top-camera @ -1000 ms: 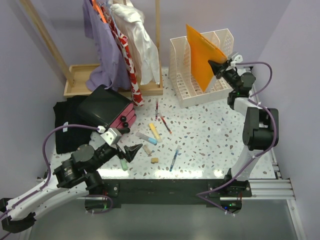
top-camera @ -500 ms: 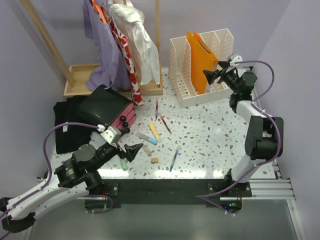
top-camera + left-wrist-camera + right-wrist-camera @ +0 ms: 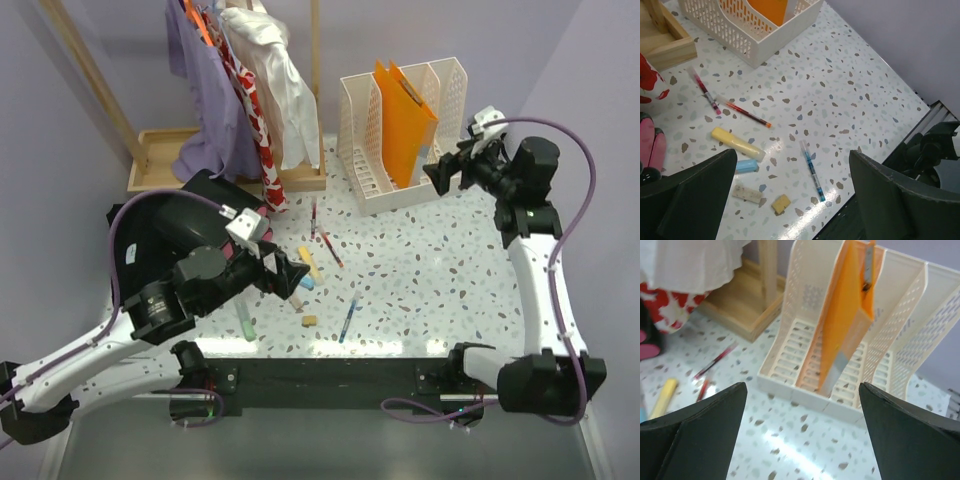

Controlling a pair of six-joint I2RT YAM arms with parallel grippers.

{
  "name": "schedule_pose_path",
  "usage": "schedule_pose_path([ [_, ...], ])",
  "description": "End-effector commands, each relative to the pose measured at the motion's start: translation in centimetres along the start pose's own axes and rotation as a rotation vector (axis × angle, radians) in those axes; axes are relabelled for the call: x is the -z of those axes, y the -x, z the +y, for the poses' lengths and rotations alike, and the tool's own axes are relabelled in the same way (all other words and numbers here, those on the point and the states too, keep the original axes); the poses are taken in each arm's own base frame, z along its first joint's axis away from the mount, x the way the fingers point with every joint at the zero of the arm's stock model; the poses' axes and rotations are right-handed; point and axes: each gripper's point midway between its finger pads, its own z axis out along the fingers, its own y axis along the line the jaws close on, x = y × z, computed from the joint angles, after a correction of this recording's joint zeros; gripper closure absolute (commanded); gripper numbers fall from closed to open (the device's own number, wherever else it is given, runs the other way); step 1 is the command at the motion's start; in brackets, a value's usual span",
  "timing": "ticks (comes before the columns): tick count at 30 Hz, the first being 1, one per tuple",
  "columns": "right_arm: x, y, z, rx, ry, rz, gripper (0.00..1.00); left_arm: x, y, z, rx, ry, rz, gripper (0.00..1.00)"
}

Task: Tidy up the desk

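Observation:
The white speckled desk (image 3: 420, 270) carries a cream file rack (image 3: 365, 190) at the back, and an orange folder (image 3: 405, 120) stands in its middle slot. My right gripper (image 3: 447, 170) hangs open just right of the rack, empty; its wrist view faces the folder (image 3: 845, 330). My left gripper (image 3: 290, 272) is open and empty above loose items: a blue pen (image 3: 812, 170), a yellow highlighter (image 3: 737, 143), a light blue piece (image 3: 746, 166), a speckled eraser (image 3: 746, 193), a yellow eraser (image 3: 780, 203) and two red pens (image 3: 746, 111).
A black case (image 3: 205, 215) and black cloth (image 3: 130, 250) lie at the left. Garments (image 3: 250, 90) hang on a wooden rack over a wooden tray (image 3: 160, 150). A green piece (image 3: 246, 322) lies near the desk's black front edge (image 3: 330, 370).
My right gripper opened and let go of the orange folder, which dropped into the rack; that arm drew back to the right. My left gripper moved forward and right over the loose items.

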Motion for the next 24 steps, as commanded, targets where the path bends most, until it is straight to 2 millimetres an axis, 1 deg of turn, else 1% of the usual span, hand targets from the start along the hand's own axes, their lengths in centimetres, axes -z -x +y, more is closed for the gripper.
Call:
schedule_pose_path([
  [1, 5.4, -3.9, 7.3, -0.098, 0.205, 0.162, 0.01, -0.4, -0.2, 0.8, 0.11, 0.127, 0.104, 0.01],
  [2, 6.7, -4.3, 8.8, -0.12, 0.232, 0.179, 0.01, -0.3, 0.3, 1.0, 0.13, 0.163, 0.107, 0.01],
  [3, 7.3, -4.6, 9.5, -0.133, 0.248, 0.186, 0.01, -0.5, -0.1, 1.6, 0.142, 0.208, 0.126, 0.01],
  [4, 7.7, -5.5, 10.6, -0.166, 0.287, 0.2, 0.01, -0.8, -1.6, 2.8, 0.149, 0.3, 0.182, 0.01],
  [5, 8.2, -6.3, 11.4, -0.202, 0.304, 0.225, 0.01, -0.9, -1.3, 3.0, 0.151, 0.329, 0.188, 0.0],
  [6, 8.6, -7.3, 12.1, -0.231, 0.323, 0.245, 0.01, -1.0, -1.6, 3.3, 0.172, 0.36, 0.199, 0.0],
  [7, 8.8, -7.9, 12.5, -0.245, 0.335, 0.262, 0.01, -1.2, -2.0, 4.2, 0.156, 0.42, 0.211, 0.0],
  [9, 9.2, -9.6, 12.7, -0.281, 0.319, 0.321, 0.01, -1.2, -1.7, 4.8, 0.16, 0.468, 0.193, 0.0],
  [10, 9.1, -10.9, 12.6, -0.332, 0.297, 0.361, 0.01, -1.1, -1.4, 5.7, 0.166, 0.526, 0.159, 0.0],
  [11, 9.0, -11.7, 12.5, -0.349, 0.278, 0.387, 0.01, -1.0, -1.3, 6.3, 0.171, 0.564, 0.143, 0.0],
  [12, 9.0, -12.6, 12.8, -0.375, 0.286, 0.405, 0.01, -0.8, -1.3, 6.8, 0.183, 0.6, 0.128, 0.0],
  [13, 9.0, -12.8, 13.0, -0.379, 0.3, 0.402, 0.01, -0.6, -1.3, 7.8, 0.219, 0.674, 0.098, 0.0],
  [14, 8.9, -12.7, 13.1, -0.368, 0.304, 0.386, 0.01, -0.5, -1.4, 8.2, 0.235, 0.71, 0.085, 0.0],
  [15, 9.0, -13.0, 13.4, -0.368, 0.313, 0.379, 0.01, -0.6, -1.5, 8.4, 0.302, 0.748, 0.058, 0.0],
  [17, 9.0, -12.8, 13.5, -0.335, 0.313, 0.335, 0.01, -0.7, -2.0, 9.4, 0.296, 0.832, 0.057, 0.0],
  [18, 9.0, -13.3, 13.7, -0.333, 0.32, 0.336, 0.01, -0.7, -2.2, 9.7, 0.312, 0.865, 0.051, 0.01],
  [20, 9.1, -13.5, 13.8, -0.328, 0.324, 0.338, 0.01, -0.9, -2.6, 10.5, 0.337, 0.967, 0.043, 0.03],
  [21, 9.1, -13.7, 13.7, -0.321, 0.319, 0.343, 0.01, -1.0, -2.7, 10.8, 0.37, 1.004, 0.029, 0.04],
  [22, 9.1, -13.8, 13.6, -0.317, 0.312, 0.348, 0.01, -1.3, -3.2, 11.2, 0.345, 1.049, 0.058, 0.05],
  [23, 9.1, -13.9, 13.3, -0.31, 0.298, 0.351, 0.01, -1.3, -3.2, 12.2, 0.361, 1.09, 0.058, 0.06],
  [24, 9.0, -14.1, 13.1, -0.307, 0.288, 0.355, 0.01, -1.6, -3.4, 12.5, 0.37, 1.106, 0.065, 0.08],
])
